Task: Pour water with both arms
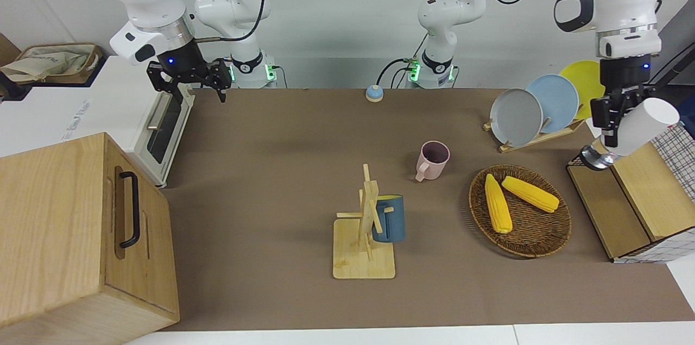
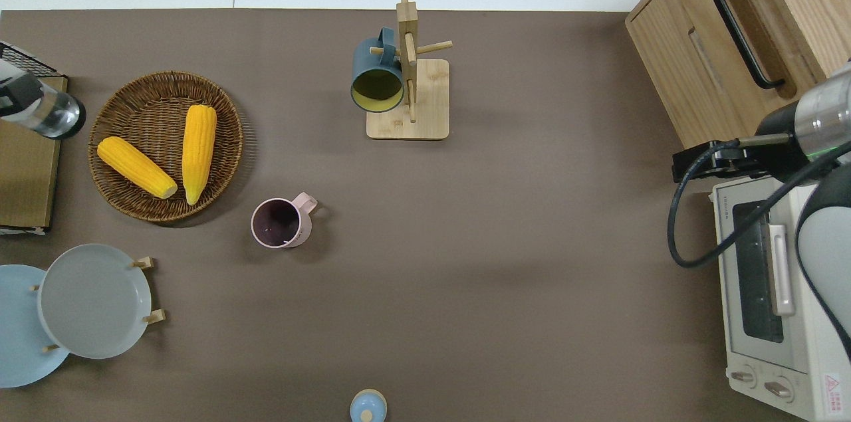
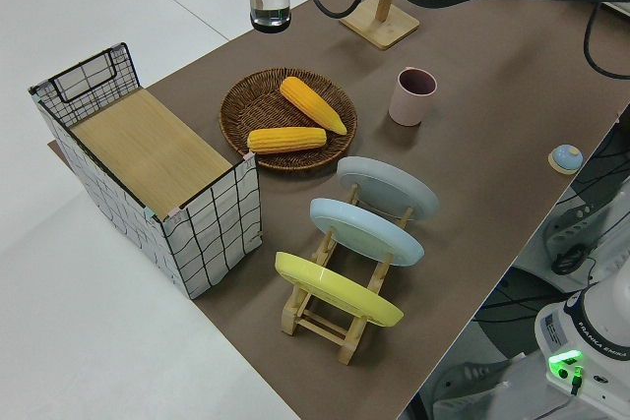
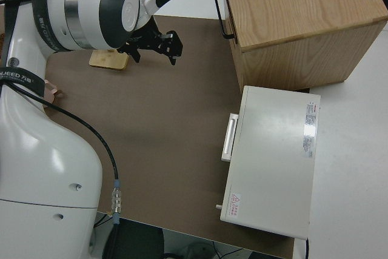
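Left gripper [image 1: 616,117] is clamping the tilted water bottle [image 1: 632,133] over the wire crate's wooden lid [image 2: 26,169], risking spilling well short of the pink mug [image 1: 433,159], while right gripper [image 1: 187,81] is hanging with fingers apart

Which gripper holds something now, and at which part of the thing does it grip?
The left gripper holds a white bottle with a clear base, gripping it around the middle of its body. The right gripper is open and holds nothing.
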You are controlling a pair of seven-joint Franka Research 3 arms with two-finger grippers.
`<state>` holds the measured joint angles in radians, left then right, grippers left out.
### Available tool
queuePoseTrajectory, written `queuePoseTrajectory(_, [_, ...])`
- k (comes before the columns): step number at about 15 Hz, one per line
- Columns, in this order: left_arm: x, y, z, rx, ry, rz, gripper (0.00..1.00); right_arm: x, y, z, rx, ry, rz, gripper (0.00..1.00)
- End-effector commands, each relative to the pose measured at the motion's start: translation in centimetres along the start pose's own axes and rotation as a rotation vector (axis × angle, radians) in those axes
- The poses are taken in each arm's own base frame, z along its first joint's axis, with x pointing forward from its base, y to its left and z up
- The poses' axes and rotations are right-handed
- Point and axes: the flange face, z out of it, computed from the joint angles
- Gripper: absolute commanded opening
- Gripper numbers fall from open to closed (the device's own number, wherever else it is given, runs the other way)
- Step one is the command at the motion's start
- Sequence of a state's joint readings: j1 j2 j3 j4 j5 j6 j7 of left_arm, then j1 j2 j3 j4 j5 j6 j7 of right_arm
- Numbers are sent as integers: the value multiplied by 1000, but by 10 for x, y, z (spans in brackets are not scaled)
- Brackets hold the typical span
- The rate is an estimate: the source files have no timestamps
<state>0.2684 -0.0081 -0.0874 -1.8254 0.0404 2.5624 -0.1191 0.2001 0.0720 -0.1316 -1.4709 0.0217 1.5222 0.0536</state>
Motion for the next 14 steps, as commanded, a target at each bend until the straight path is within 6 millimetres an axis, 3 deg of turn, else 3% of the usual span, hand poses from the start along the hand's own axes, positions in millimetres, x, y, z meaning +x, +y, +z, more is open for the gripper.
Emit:
queuePoseTrajectory(1, [39, -41, 0, -21, 68, 45, 0, -3, 2, -4, 14, 8, -15, 990])
queuePoseTrajectory(6, [35, -128, 18, -81, 88, 71, 0, -3, 2, -4, 14, 8, -15, 990])
queuePoseTrajectory(9, [28, -171, 18, -100, 119, 119, 0, -3, 2, -4, 14, 8, -15, 990])
queuePoseTrajectory(14, [12, -212, 30, -102, 130, 174, 0, -3, 2, -4, 14, 8, -16, 990])
